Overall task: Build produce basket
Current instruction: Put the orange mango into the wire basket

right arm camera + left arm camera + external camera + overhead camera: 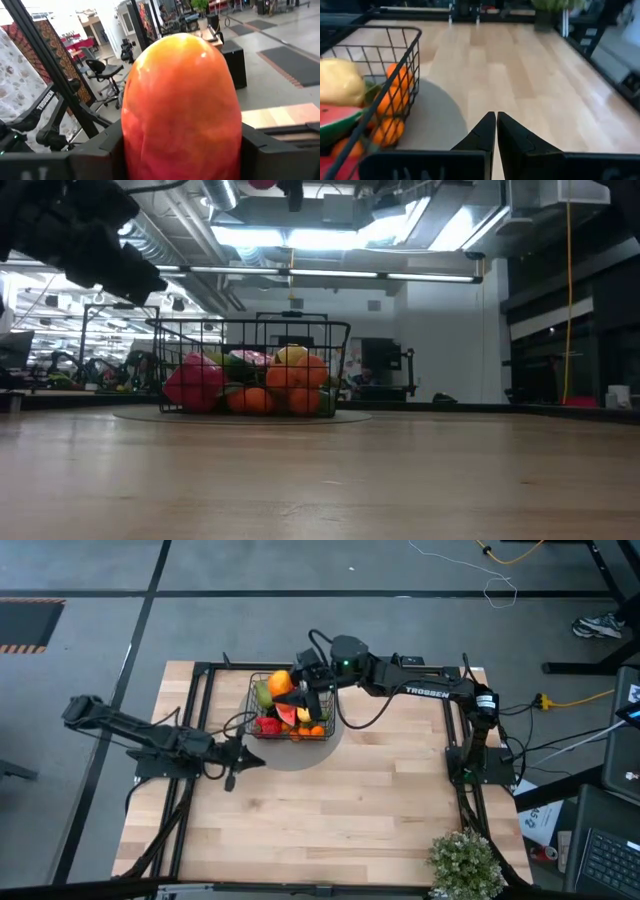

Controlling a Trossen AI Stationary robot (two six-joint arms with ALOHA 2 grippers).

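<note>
Your right end effector (283,686) grips orange-red mango (181,105) above black wire-mesh basket (290,705); left end effector (496,131) closed, beside basket on surface.

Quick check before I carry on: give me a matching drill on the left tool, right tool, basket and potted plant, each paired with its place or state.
Things:
1. left tool
2. right tool
3. basket
4. potted plant

States:
A. clamped on the mango, above the basket
B. at a table corner
C. shut and empty, beside the basket
D. on a grey round mat, full of fruit

Pairs: 1-C, 2-A, 3-D, 4-B
</note>
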